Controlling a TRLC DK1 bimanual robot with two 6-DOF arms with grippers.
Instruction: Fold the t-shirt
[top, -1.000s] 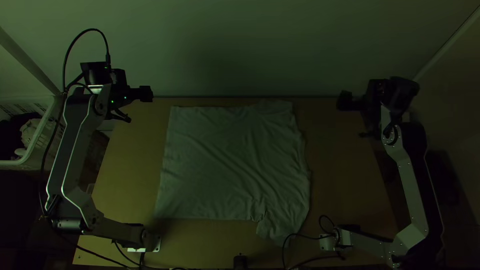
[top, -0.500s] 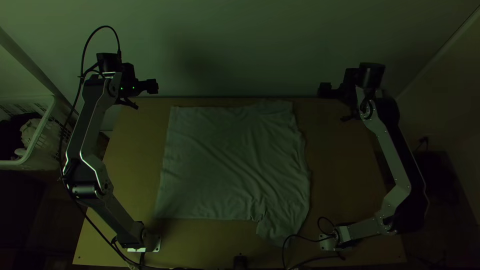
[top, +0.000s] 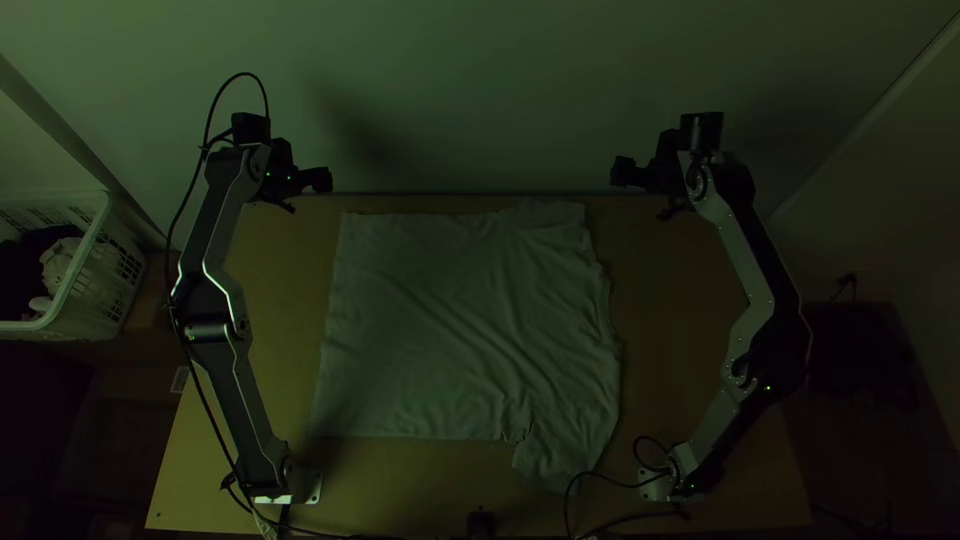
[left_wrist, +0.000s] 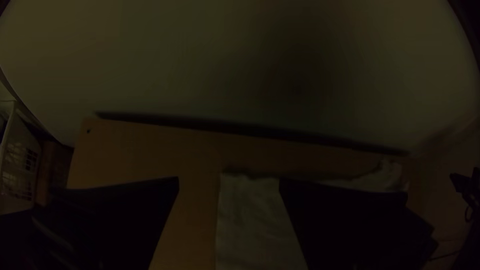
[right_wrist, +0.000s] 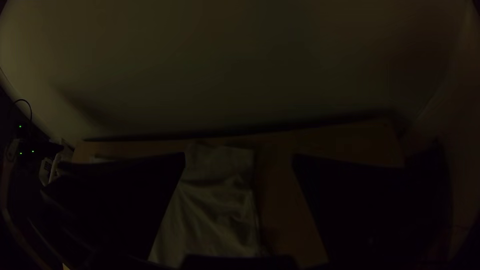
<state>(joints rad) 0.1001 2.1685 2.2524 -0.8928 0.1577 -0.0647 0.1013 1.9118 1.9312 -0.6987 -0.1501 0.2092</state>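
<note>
The light t-shirt (top: 460, 330) lies spread with soft wrinkles on the table, one sleeve (top: 560, 445) sticking out toward the near edge at its lower right. Above the table's far left part is my left gripper (top: 310, 182), off the shirt's far left corner. My right gripper (top: 640, 185) hangs past the shirt's far right corner. In the left wrist view, the left gripper (left_wrist: 229, 186) is open, with the shirt (left_wrist: 250, 215) beyond its fingers. The right gripper (right_wrist: 239, 162) also stands open in the right wrist view, and the shirt (right_wrist: 215, 200) shows between its fingers.
A white basket (top: 75, 275) holding dark and light cloth stands left of the table (top: 260, 350). A pale wall (top: 480, 90) rises behind the table's far edge. Black cables (top: 620, 480) lie at the near edge by the right arm's base.
Both arms have swung inward, toward each other: my left gripper has moved right and my right gripper left and slightly up the picture. The shirt lies as before.
</note>
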